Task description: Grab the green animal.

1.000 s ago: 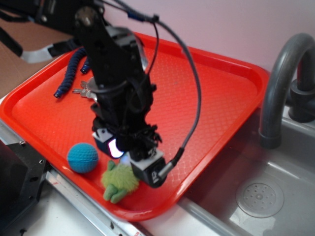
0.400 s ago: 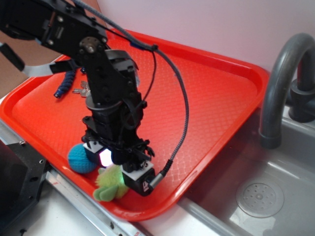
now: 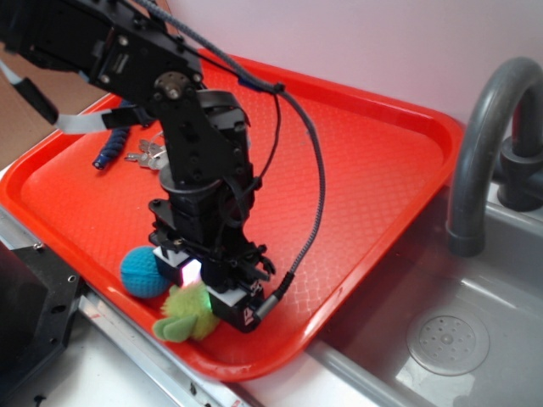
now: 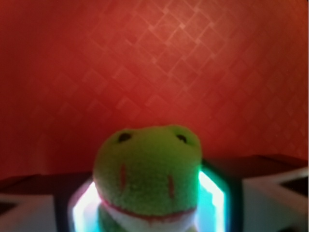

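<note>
The green animal (image 3: 182, 312), a fuzzy lime plush frog, lies near the front rim of the red tray (image 3: 365, 161). My gripper (image 3: 212, 295) is lowered straight over it, one finger on each side. In the wrist view the frog's head (image 4: 147, 164) fills the space between the two lit fingers (image 4: 212, 193), with thin strips of glow showing on both sides. My gripper (image 4: 147, 205) is open around the toy, and the frog's body is mostly hidden below the frame edge.
A blue knitted ball (image 3: 142, 271) sits just left of the frog, close to my left finger. A blue coiled cord (image 3: 114, 140) and keys (image 3: 148, 154) lie at the tray's far left. A grey faucet (image 3: 484, 144) and sink (image 3: 450, 339) are to the right.
My gripper has come down and shifted slightly toward the tray's front, now straddling the frog. The frog has been nudged a little to the left and forward.
</note>
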`<state>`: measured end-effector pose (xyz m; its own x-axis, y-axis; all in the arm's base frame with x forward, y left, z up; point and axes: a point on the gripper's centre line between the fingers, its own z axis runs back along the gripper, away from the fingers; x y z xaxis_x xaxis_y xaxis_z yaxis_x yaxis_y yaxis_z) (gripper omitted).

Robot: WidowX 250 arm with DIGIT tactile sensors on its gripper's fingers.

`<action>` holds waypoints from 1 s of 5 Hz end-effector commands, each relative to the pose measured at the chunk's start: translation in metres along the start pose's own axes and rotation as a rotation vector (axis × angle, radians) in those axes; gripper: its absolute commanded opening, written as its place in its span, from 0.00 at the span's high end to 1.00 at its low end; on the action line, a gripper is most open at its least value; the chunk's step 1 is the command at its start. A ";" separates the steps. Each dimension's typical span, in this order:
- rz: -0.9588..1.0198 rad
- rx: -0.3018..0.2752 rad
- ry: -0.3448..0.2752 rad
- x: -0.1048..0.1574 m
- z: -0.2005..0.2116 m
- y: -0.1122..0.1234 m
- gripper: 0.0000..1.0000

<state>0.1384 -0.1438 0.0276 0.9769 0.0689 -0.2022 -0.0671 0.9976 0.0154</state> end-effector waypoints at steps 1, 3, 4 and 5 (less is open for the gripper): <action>0.148 -0.126 -0.267 0.017 0.096 0.027 1.00; 0.300 -0.210 -0.487 -0.009 0.193 0.086 1.00; 0.378 -0.229 -0.555 -0.028 0.213 0.100 1.00; 0.327 -0.323 -0.483 -0.017 0.200 0.104 1.00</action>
